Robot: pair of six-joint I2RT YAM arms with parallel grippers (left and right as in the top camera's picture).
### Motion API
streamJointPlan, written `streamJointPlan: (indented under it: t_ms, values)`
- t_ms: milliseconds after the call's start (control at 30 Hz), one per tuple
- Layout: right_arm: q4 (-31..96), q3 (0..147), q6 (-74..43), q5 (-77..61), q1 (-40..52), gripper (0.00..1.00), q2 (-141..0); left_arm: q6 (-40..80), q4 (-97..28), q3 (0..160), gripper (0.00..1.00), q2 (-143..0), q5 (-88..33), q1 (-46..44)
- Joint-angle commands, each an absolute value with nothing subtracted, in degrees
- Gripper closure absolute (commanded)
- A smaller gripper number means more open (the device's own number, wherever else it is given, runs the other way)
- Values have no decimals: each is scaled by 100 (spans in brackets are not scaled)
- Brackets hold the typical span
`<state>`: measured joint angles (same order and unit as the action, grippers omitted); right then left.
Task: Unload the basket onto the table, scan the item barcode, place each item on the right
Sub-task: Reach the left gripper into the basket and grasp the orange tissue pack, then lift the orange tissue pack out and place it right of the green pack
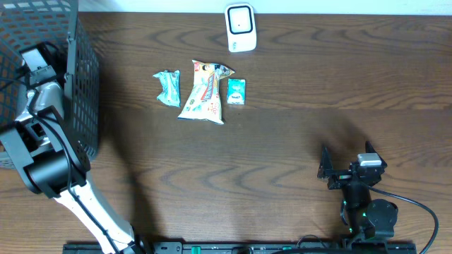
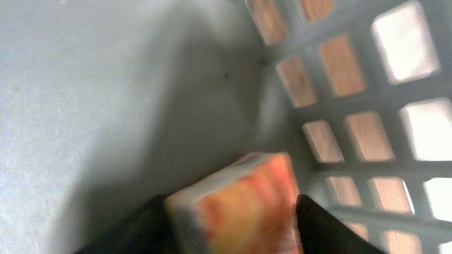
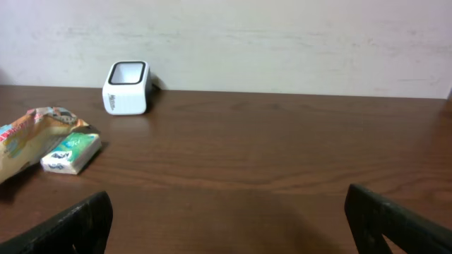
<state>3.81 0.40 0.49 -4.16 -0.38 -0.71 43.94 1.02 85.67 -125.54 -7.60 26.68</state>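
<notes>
Beside the mesh basket [image 1: 85, 85], the left arm [image 1: 44, 169] shows white links, chunky black joints and a looping black cable. Well away from the basket, the right arm [image 1: 371, 214] is black, grey-capped, trailing a black cable.

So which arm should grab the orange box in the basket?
Left. The left gripper is down inside the basket, with a finger on either side of the box. The right gripper sits open over the table, far from the basket.
</notes>
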Motion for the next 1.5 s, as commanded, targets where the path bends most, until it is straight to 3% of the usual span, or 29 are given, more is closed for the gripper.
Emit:
streamJointPlan:
  t_ms: [0, 67, 133, 433, 667, 1067, 1267, 1467]
  values:
    - [405, 32, 47, -397, 5, 1, -38, 3649, 27, 8573, 62, -12945, -679, 2751]
    - [408, 32, 47, -397, 5, 1, -38, 3509, 34, 8576, 71, -12932, -681, 2805]
    - [405, 32, 47, -397, 5, 1, -38, 3509, 25, 8573, 92, -12895, -709, 2888]
    - [405, 32, 47, -397, 5, 1, -38, 3518, 19, 8573, 93, -12103, -1992, 3470]
    - [405, 32, 47, -397, 5, 1, -38, 3542, 32, 8573, 93, -10711, -3321, 3653]
    - [405, 32, 47, -397, 5, 1, -38, 3553, -67, 8573, 93, -8440, -3846, 3481]
    - [408, 32, 47, -397, 5, 1, -38, 2707, -161, 8573, 93, -8071, -4224, 2346]
    - [405, 32, 47, -397, 5, 1, -38, 454, -902, 8573, 93, -8508, -3872, 519]
